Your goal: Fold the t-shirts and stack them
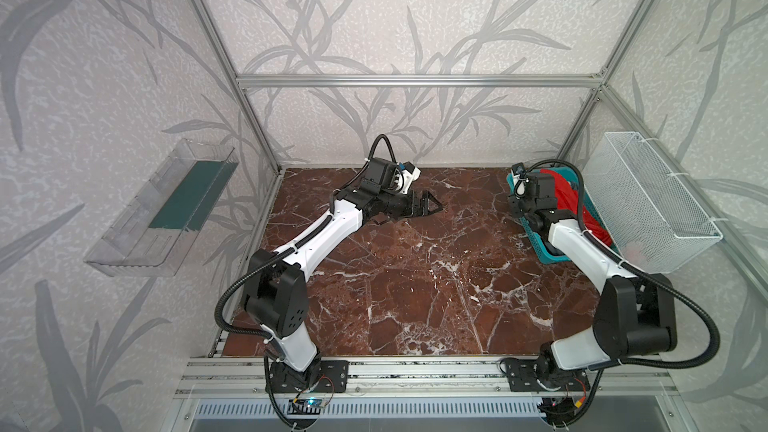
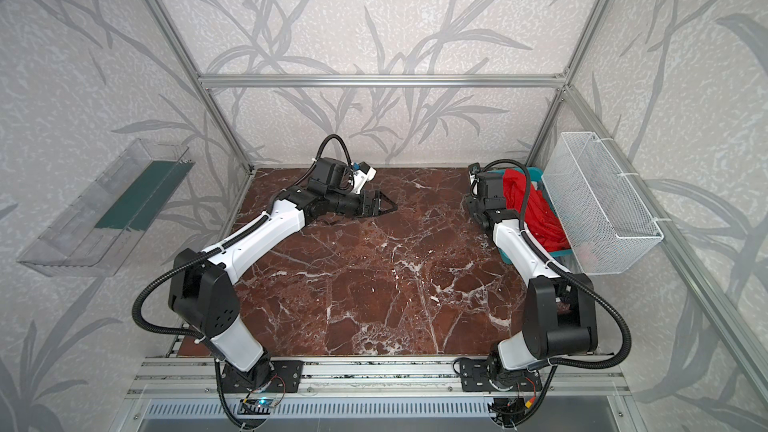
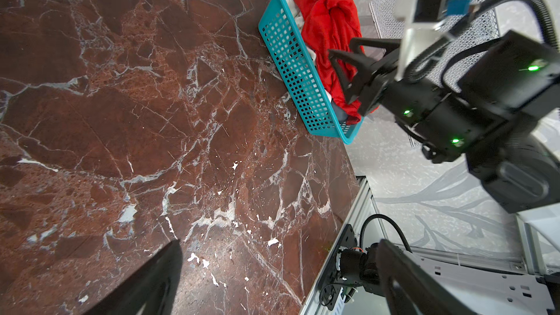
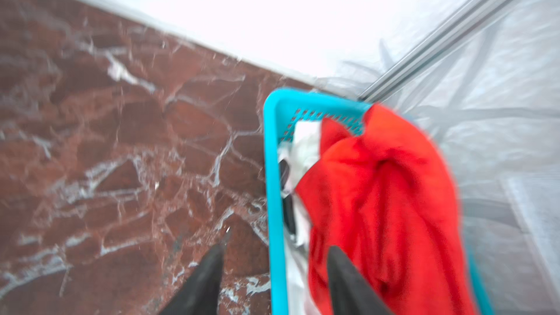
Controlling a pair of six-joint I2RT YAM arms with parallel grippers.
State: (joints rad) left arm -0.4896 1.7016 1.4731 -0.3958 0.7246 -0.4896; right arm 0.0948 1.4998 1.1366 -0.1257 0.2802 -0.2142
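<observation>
The red shirt (image 4: 378, 192) is piled in the blue basket (image 4: 272, 177), and a white shirt (image 4: 306, 143) is tucked partly under it by the basket's side. The right claw (image 4: 277, 248) is held above the basket's rim, spread partway, with nothing gripped. The left claw (image 3: 280, 242) is held well away from the basket, over the table (image 3: 121, 116), spread wide and empty.
</observation>
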